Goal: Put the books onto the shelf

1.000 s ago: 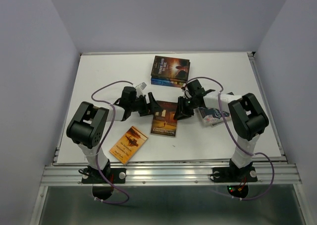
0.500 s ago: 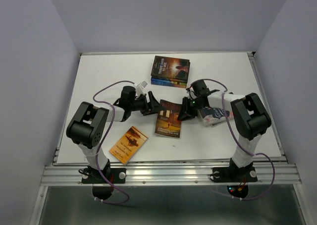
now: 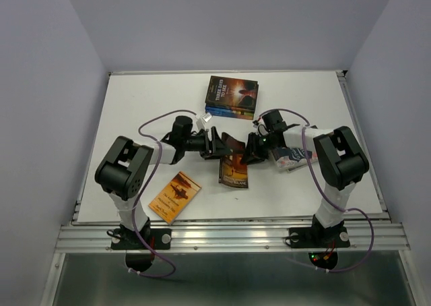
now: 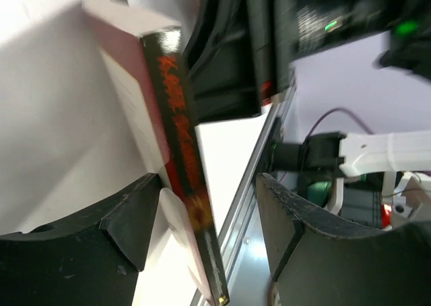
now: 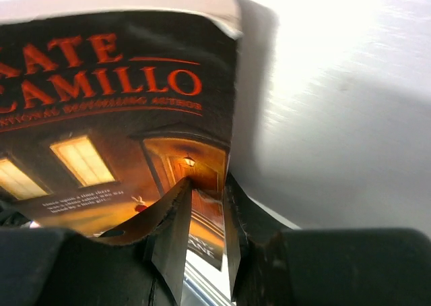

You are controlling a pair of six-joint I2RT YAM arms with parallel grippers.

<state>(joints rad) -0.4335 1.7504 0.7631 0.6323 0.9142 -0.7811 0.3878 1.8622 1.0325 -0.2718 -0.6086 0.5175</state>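
Book (image 3: 234, 168): dark brown, tipped up on the bench (image 3: 135, 104)
Right tool (image 5: 205, 208): pinching its edge
Left tool (image 4: 209, 188): jaws apart — straddling its spine

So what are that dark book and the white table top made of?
The dark book: paper pages and a glossy card cover, judging by its sheen, pale page edge and bent corner. The table top: smooth white board, perhaps laminate or paint; it shows soft glare.

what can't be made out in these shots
- Top view: patterned book mostly hidden under the right arm.
- Top view: stack of books too small to count.
- Left wrist view: dark book spine lettering blurred.
- Right wrist view: its cover cut off by the left edge.
- Shelf: in no view.
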